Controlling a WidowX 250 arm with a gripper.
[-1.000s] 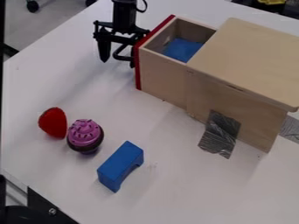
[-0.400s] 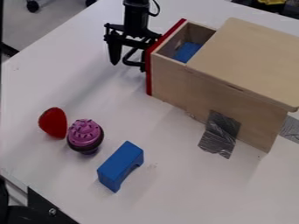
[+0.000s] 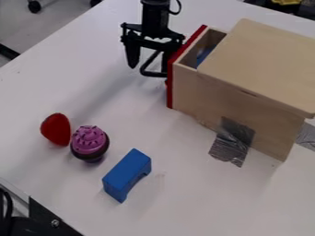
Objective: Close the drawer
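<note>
A black robot arm [image 3: 155, 10] hangs in from the upper edge of the camera view, its pincer [image 3: 148, 70] pointed down with both dark fingers [image 3: 132, 54] spread apart, a cable [image 3: 179, 6] looping beside the wrist [image 3: 155, 26].

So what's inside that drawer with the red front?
The drawer holds something blue, partly visible in the uncovered end. The wooden top hides the rest, so I can't tell what else is inside.
</note>
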